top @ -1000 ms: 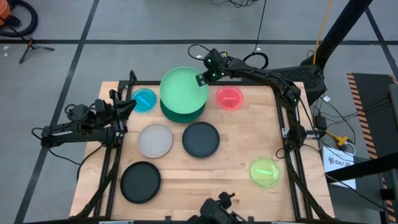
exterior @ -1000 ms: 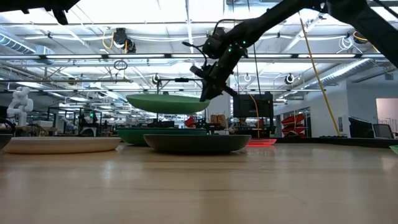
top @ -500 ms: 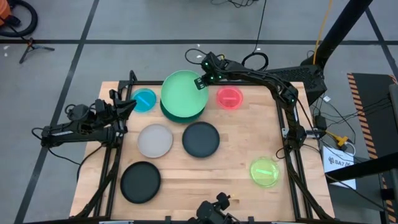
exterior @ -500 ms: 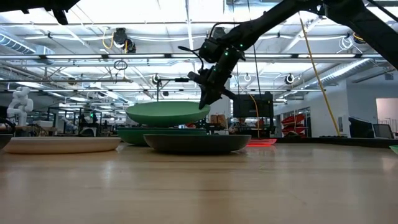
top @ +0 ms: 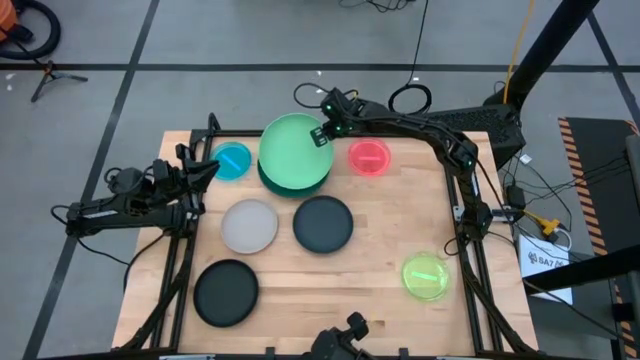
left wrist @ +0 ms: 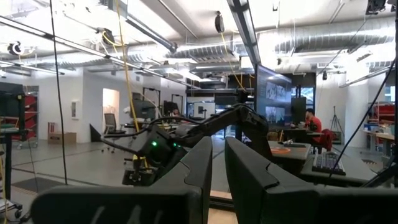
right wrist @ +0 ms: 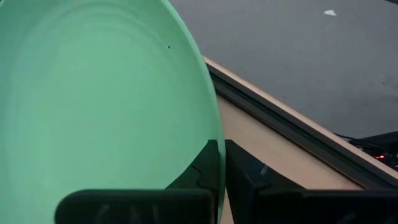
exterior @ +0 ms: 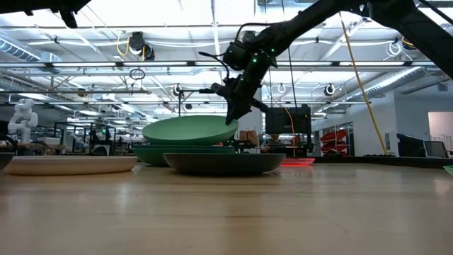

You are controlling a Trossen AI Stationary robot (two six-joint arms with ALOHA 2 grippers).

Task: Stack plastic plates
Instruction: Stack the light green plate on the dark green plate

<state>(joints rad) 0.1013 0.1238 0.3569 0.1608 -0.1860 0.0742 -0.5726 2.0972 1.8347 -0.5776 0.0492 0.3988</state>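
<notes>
A large mint green plate (top: 293, 148) hangs just over a dark green plate (top: 290, 183) at the table's far middle. My right gripper (top: 325, 132) is shut on the mint plate. In the low view the mint plate (exterior: 188, 129) sits close above the dark green one (exterior: 180, 151); whether they touch I cannot tell. My left gripper (top: 207, 166) waits at the table's left edge, raised, fingers nearly together with nothing between them. Smaller plates lie flat on the table around them. My right gripper pinches the mint plate's rim (right wrist: 213, 142) on its far right side, one finger on the inner face and one on the underside. The fingers slant down from the far right. The plate is slightly tilted, its held side (exterior: 230, 122) higher than the opposite side.
On the table lie a small blue plate (top: 232, 161), a pink one (top: 369, 156), a grey one (top: 249, 225), two black ones (top: 323, 222) (top: 226, 292) and a yellow-green one (top: 427, 276). A dark frame (top: 462, 210) borders the table.
My right gripper has gone down with the mint plate, which has sunk from well above the dark green plate to just over it, its free side dipping lower than the held side.
</notes>
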